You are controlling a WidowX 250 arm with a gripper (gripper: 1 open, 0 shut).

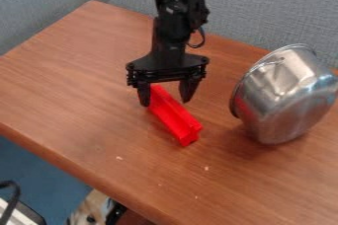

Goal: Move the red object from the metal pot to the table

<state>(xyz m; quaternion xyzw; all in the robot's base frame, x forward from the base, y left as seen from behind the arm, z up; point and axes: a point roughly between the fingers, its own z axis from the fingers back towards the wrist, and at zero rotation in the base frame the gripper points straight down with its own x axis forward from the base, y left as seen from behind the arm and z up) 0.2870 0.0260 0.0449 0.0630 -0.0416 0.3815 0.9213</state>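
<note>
The red object (175,116), a bright red bar, lies flat on the reddish-brown table (79,71), running diagonally from near the arm toward the front right. My gripper (166,92) hangs open just above its far end, one black finger on each side, holding nothing. The metal pot (284,96) is a shiny steel vessel tipped on its side at the right, apart from the bar and the gripper.
The table's front edge runs diagonally along the lower left, with blue floor beyond it. Cables and a pale object show at the bottom left. A grey-blue wall stands behind the arm.
</note>
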